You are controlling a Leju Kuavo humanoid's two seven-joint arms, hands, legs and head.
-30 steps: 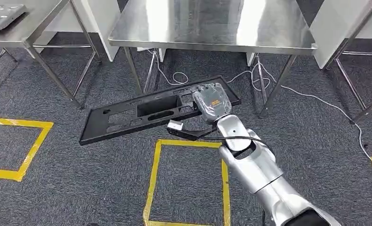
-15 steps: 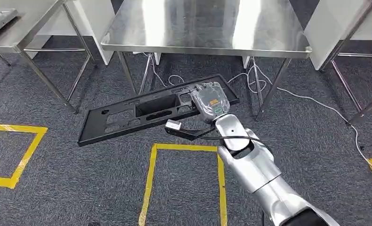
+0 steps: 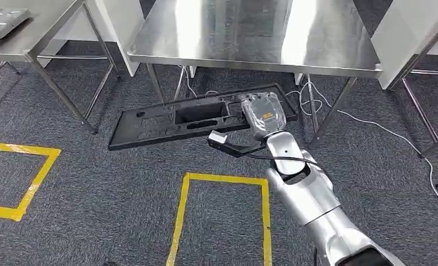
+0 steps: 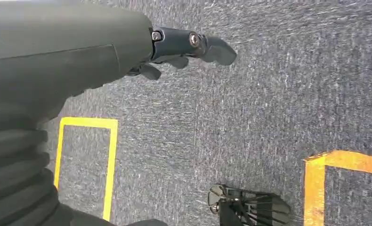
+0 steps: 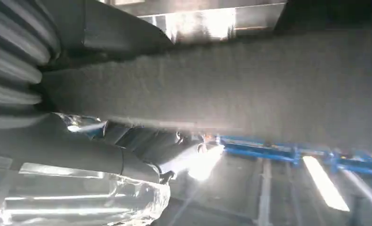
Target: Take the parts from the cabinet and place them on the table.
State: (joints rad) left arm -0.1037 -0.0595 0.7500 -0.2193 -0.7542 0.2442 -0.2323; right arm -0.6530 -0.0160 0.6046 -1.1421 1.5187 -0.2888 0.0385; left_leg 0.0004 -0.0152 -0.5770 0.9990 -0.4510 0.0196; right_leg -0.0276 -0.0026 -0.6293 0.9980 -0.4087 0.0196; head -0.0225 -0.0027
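Nearest in the head view, the silver right arm [image 3: 311, 205] rises from about five o'clock toward the centre. Its grey right hand [image 3: 265, 115] is clamped on the right-hand end of a long flat black plastic panel with rectangular cut-outs [image 3: 194, 116], with the back of the hand uppermost and the fingers hidden under the panel. The panel is held in the air above the floor, stretching from the hand toward nine o'clock and tilted slightly, its far edge just short of the front edge of the desk. A black bracket with a small camera sticks out beside the wrist toward eight o'clock.

Below it lies dark grey carpet [image 3: 95, 221] marked with yellow tape squares [image 3: 222, 180]. Beyond, at twelve o'clock, stands a bare stainless-steel desk [image 3: 250, 33], with white cables [image 3: 316, 91] on the floor between its legs. At eleven o'clock a second steel desk [image 3: 45, 30] carries a flat grey metal plate [image 3: 3, 16].

The right wrist view looks along the underside: the panel's dark surface [image 5: 231, 84] runs across it, with the hand's thumb [image 5: 80, 155] pressed beneath.

The left wrist view looks down at carpet and yellow tape; the left hand [image 4: 174, 47] holds nothing, its dark fingers [image 4: 212, 47] loosely extended and apart.
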